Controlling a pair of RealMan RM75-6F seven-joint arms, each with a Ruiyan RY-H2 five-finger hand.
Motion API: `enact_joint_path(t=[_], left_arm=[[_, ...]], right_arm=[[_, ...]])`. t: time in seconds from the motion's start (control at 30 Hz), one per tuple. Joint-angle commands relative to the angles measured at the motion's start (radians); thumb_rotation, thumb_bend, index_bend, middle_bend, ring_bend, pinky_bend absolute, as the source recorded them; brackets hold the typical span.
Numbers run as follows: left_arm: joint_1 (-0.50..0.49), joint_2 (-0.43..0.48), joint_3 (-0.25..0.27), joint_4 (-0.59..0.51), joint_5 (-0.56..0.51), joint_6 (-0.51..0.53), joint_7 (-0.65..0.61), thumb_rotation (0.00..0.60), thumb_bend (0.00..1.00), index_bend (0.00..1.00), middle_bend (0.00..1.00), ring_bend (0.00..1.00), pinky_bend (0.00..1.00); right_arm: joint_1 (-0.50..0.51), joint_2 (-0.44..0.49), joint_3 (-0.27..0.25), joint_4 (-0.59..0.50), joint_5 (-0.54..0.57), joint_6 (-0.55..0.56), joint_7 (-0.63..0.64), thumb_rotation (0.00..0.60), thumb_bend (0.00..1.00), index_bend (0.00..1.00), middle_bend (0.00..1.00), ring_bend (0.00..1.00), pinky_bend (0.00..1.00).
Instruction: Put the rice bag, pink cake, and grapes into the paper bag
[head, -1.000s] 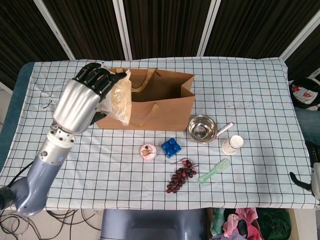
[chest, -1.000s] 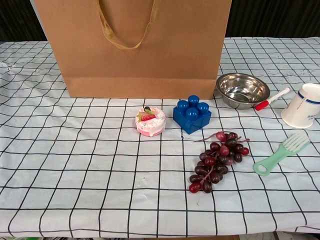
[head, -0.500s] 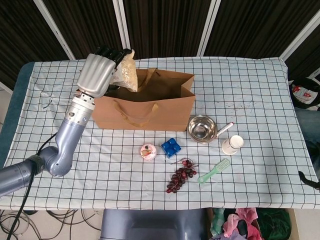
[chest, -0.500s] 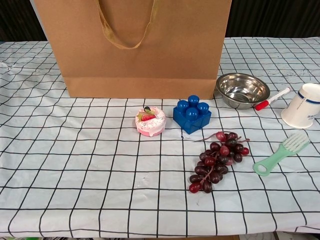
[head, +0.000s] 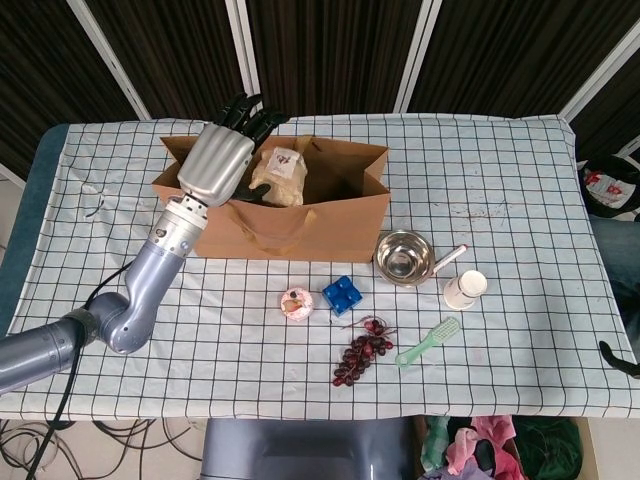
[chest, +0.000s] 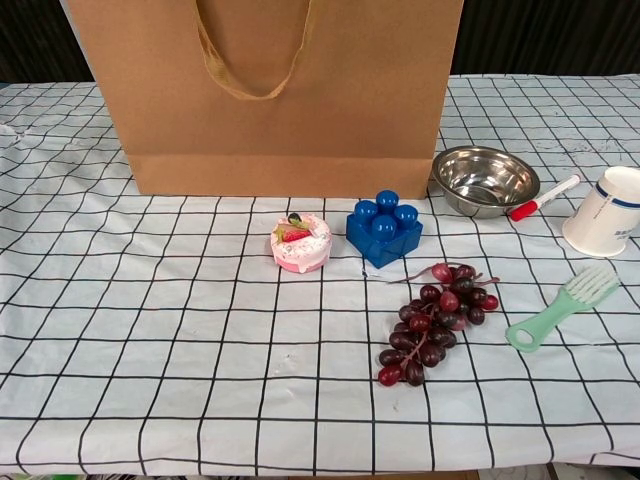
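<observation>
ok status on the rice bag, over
Left hand has released rice bag in paper bag mouth. Right hand partly in view. Pink cake, grapes on table.

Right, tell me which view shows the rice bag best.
The head view: the rice bag sits in the paper bag opening, released by the left hand. The chest view shows only the paper bag's front, no rice bag.

My left arm reaches up from lower left, forearm angled toward the far side of the table. My left hand (head: 222, 165) is back-up, dark fingers (head: 250, 108) extended forward, no longer gripping the rice bag (head: 279, 175). My right hand is partly visible.
</observation>
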Motion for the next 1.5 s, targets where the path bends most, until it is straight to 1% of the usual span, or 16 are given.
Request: enact_joint_path(t=[0.03,0.17,0.23,0.3,0.4,0.43,0.5,0.57,0.6,0.77,0.9,0.97,1.07,1.17,1.3,1.5], left_arm=[[0.013,0.044,0.014,-0.054,-0.038,-0.010,0.047,0.600,0.04,0.11,0.08,0.00,0.00],[0.032,0.081,0.004,-0.118,-0.064,0.024,0.059,0.600,0.03,0.11,0.08,0.00,0.00],[0.055,0.100,-0.009,-0.161,-0.056,0.074,0.046,0.600,0.05,0.11,0.08,0.00,0.00],[0.097,0.126,-0.008,-0.223,-0.011,0.143,0.025,0.600,0.07,0.11,0.09,0.00,0.01],[0.175,0.175,0.025,-0.304,0.091,0.233,-0.008,0.600,0.07,0.11,0.09,0.00,0.03],[0.207,0.193,0.045,-0.329,0.131,0.264,-0.019,0.600,0.07,0.11,0.09,0.00,0.03],[0.303,0.239,0.117,-0.380,0.238,0.345,-0.045,0.600,0.07,0.11,0.09,0.00,0.03],[0.404,0.270,0.214,-0.401,0.345,0.417,-0.081,0.600,0.07,0.12,0.11,0.00,0.04],[0.455,0.257,0.285,-0.377,0.439,0.454,-0.135,0.600,0.07,0.12,0.12,0.00,0.04],[0.530,0.177,0.406,-0.234,0.608,0.526,-0.267,0.600,0.07,0.12,0.13,0.00,0.05],[0.553,0.115,0.464,-0.161,0.654,0.513,-0.305,0.600,0.07,0.12,0.13,0.00,0.05],[0.558,0.075,0.493,-0.133,0.655,0.474,-0.308,0.600,0.07,0.12,0.13,0.00,0.05],[0.533,0.015,0.501,-0.109,0.623,0.378,-0.312,0.600,0.07,0.12,0.12,0.00,0.05],[0.489,-0.042,0.482,-0.088,0.573,0.272,-0.317,0.600,0.07,0.11,0.12,0.00,0.06],[0.405,-0.139,0.442,-0.044,0.475,0.083,-0.296,0.600,0.07,0.10,0.12,0.00,0.06],[0.316,-0.282,0.351,0.052,0.362,-0.042,-0.216,0.600,0.07,0.10,0.13,0.00,0.06]], right_arm=[[0.001,0.000,-0.002,-0.001,-0.003,-0.001,0.000,0.600,0.21,0.07,0.07,0.19,0.23],[0.000,0.001,-0.003,-0.004,-0.011,0.000,0.000,0.600,0.21,0.07,0.07,0.19,0.23],[0.000,0.001,-0.003,-0.006,-0.014,0.003,0.001,0.600,0.21,0.07,0.07,0.19,0.23],[-0.001,0.001,-0.003,-0.005,-0.015,0.007,0.000,0.600,0.21,0.07,0.07,0.19,0.23],[-0.003,0.001,-0.001,-0.005,-0.015,0.012,0.002,0.600,0.21,0.07,0.07,0.19,0.23],[-0.004,0.001,0.000,-0.005,-0.015,0.014,0.002,0.600,0.21,0.07,0.07,0.19,0.23],[-0.006,0.000,0.002,-0.004,-0.013,0.019,0.002,0.600,0.21,0.07,0.07,0.19,0.23],[-0.007,-0.001,0.005,-0.002,-0.008,0.023,0.000,0.600,0.21,0.07,0.07,0.19,0.23],[-0.009,-0.001,0.007,-0.001,-0.005,0.027,-0.002,0.600,0.21,0.07,0.07,0.19,0.23],[-0.011,-0.001,0.011,0.000,0.003,0.031,-0.006,0.600,0.21,0.07,0.07,0.19,0.23],[-0.012,-0.001,0.011,-0.002,0.003,0.031,-0.007,0.600,0.21,0.07,0.07,0.19,0.23],[-0.012,-0.001,0.011,-0.002,0.002,0.030,-0.008,0.600,0.21,0.07,0.07,0.19,0.23],[-0.011,0.000,0.008,-0.005,-0.003,0.028,-0.008,0.600,0.21,0.07,0.07,0.19,0.23],[-0.010,0.001,0.007,-0.008,-0.009,0.027,-0.006,0.600,0.21,0.07,0.07,0.19,0.23],[-0.011,0.002,0.006,-0.011,-0.016,0.029,-0.002,0.600,0.21,0.07,0.07,0.19,0.23],[-0.011,0.004,0.003,-0.012,-0.021,0.022,0.006,0.600,0.21,0.07,0.07,0.19,0.23]])
